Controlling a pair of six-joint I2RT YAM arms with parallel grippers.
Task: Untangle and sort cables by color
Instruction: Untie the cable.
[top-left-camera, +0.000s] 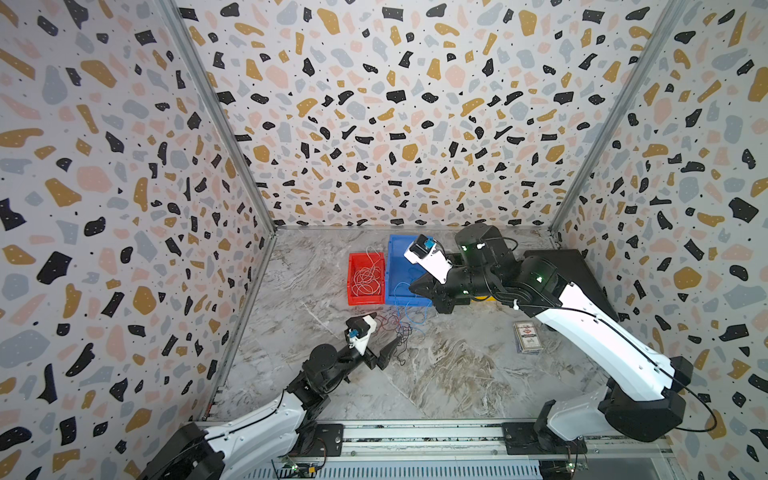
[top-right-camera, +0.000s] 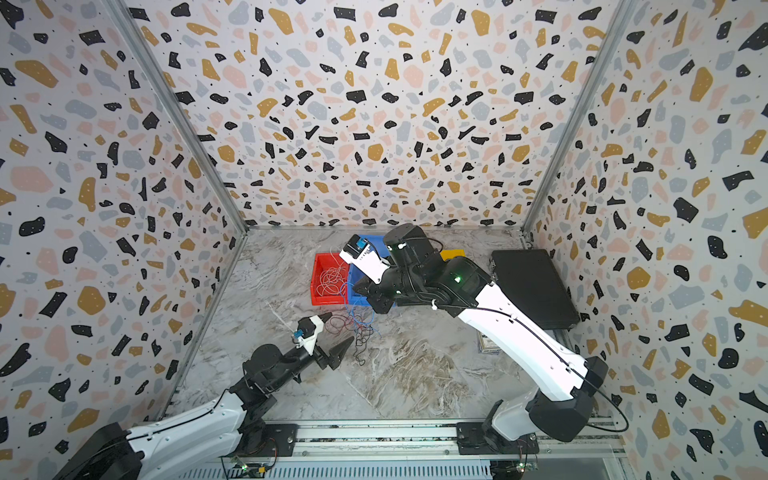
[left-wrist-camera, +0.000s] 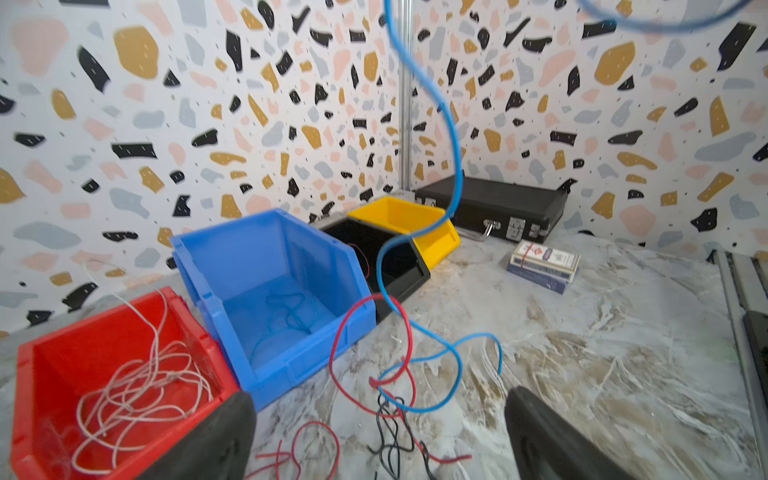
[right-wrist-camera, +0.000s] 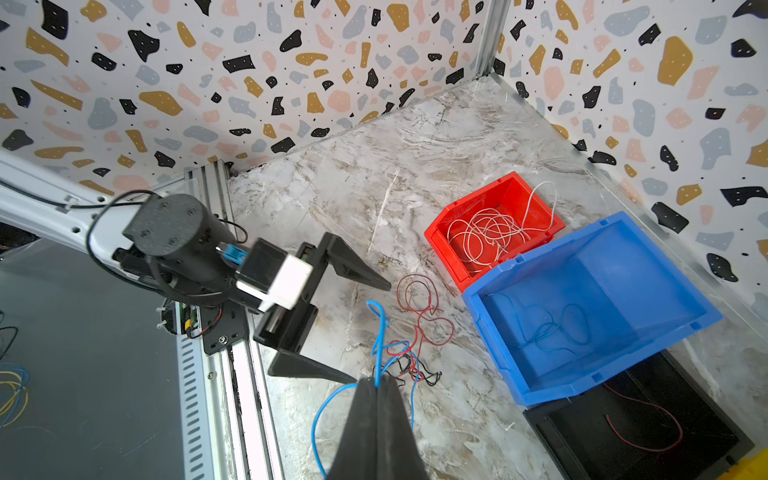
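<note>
A tangle of red, black and blue cables (top-left-camera: 400, 329) (top-right-camera: 358, 328) lies on the marble table in front of the bins. My right gripper (right-wrist-camera: 376, 380) (top-left-camera: 415, 287) is shut on a blue cable (right-wrist-camera: 379, 332) (left-wrist-camera: 451, 137), which rises from the tangle to its closed fingertips. My left gripper (left-wrist-camera: 380, 399) (top-left-camera: 387, 328) (top-right-camera: 341, 327) stands open just beside the tangle, one finger on each side and nothing between them. White cables (top-left-camera: 365, 280) (right-wrist-camera: 490, 232) lie in the red bin (top-left-camera: 353, 266). One blue cable (right-wrist-camera: 548, 324) lies in the blue bin (top-left-camera: 394, 249). A red cable (right-wrist-camera: 648, 432) lies in the black bin (left-wrist-camera: 415, 270).
A yellow bin (left-wrist-camera: 399, 214) stands beyond the black bin. A black case (top-left-camera: 573, 282) lies at the back right, with stacked card decks (top-left-camera: 527, 337) in front of it. Patterned walls close off three sides, and a metal rail (top-left-camera: 415, 436) runs along the front.
</note>
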